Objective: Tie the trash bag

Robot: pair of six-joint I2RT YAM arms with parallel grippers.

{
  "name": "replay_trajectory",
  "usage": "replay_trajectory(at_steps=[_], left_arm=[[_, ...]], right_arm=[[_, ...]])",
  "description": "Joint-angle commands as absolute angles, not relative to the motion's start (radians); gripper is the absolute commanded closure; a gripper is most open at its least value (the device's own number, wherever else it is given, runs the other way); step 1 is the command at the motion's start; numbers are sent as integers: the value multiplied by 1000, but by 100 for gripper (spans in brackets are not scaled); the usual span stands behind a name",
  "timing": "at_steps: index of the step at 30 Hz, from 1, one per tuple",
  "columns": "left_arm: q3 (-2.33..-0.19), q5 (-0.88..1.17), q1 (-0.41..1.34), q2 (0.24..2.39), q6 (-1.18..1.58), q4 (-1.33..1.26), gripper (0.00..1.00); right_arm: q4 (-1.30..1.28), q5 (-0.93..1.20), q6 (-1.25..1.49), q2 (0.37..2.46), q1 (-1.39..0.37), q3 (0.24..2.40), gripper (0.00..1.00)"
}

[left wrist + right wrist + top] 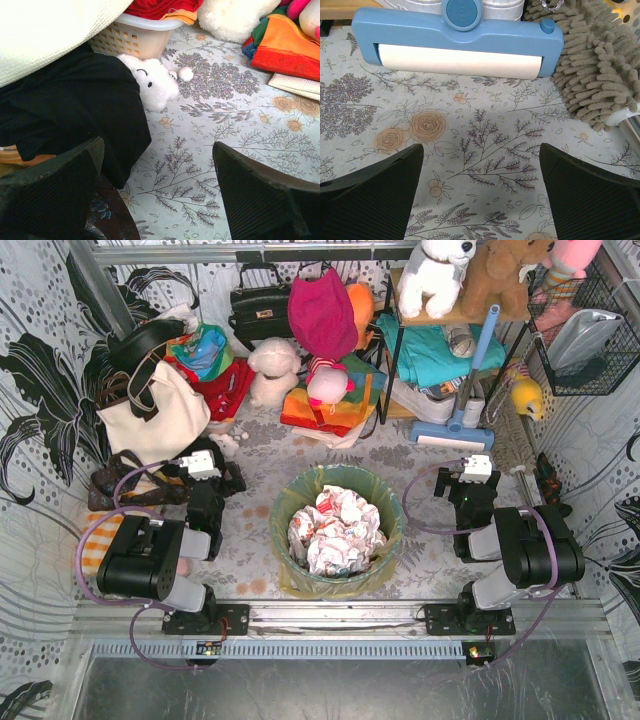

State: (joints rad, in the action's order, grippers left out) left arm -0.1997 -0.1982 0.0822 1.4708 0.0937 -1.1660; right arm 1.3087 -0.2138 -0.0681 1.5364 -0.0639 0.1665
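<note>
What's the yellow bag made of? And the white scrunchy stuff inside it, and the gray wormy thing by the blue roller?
The trash bag looks like thin, slightly shiny plastic: it wrinkles and lets things show through. The white stuff is probably paper, matte with sharp creases. The gray thing looks like soft chenille fabric, all fuzzy noodles.

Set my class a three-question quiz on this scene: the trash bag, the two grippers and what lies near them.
1. True or false: the left gripper is shut on the trash bag.
2. The crumpled paper lies: A) inside the trash bag, B) in the tote bag, C) on the shelf.
3. Fill in: the roller tool ahead of the right gripper has a ____ housing.
Key: 1 false, both grippers are open and empty; 2 A; 3 blue.
</note>
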Motion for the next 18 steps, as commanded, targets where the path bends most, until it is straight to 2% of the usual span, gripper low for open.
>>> replay_trajectory(at_steps=[1, 18], left_arm=[[-212, -183, 75, 1470, 91, -1213, 2], [-212, -179, 75, 1468, 94, -1208, 2]], right_arm=[[1331, -226, -48, 1543, -58, 183, 3], [1331, -225, -48, 1543, -58, 183, 3]])
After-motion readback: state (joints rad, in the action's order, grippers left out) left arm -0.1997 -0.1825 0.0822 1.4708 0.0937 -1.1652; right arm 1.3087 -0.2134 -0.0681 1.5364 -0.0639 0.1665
